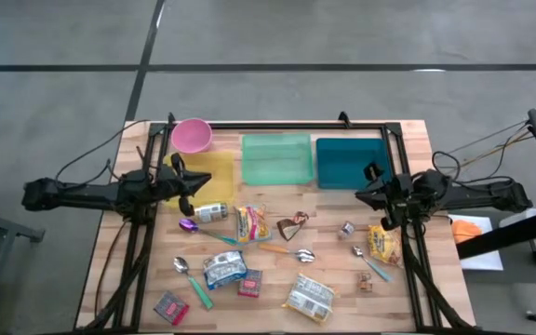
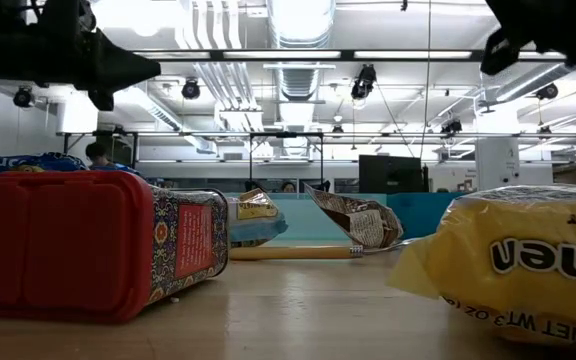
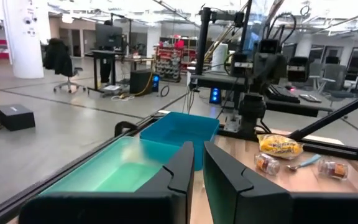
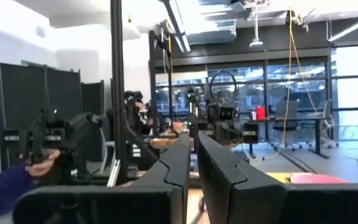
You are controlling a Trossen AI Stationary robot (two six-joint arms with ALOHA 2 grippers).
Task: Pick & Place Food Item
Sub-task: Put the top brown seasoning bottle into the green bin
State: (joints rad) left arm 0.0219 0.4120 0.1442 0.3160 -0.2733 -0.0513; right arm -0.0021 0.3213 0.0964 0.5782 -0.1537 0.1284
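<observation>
Several food items lie flat across the wooden table: a small can (image 1: 210, 212), snack packets (image 1: 252, 223) (image 1: 223, 270) (image 1: 309, 298), a yellow packet (image 1: 384, 244), a torn brown wrapper (image 1: 293, 224) and a red packet (image 1: 170, 305). In the low view the red packet (image 2: 88, 240) and a yellow packet (image 2: 523, 265) are close. My left gripper (image 1: 186, 183) (image 3: 198, 149) hovers slightly open over the yellow tray (image 1: 214, 167), holding nothing. My right gripper (image 1: 366, 181) (image 4: 192, 138) hovers shut by the teal bin (image 1: 350, 160), tilted slightly upward, also empty.
A pink bowl (image 1: 192, 135), the yellow tray, a green bin (image 1: 275, 158) and the teal bin line the table's far edge. Spoons (image 1: 194, 284) (image 1: 287, 251) (image 1: 370, 263) lie among the packets. A black frame (image 1: 277, 124) rims the table.
</observation>
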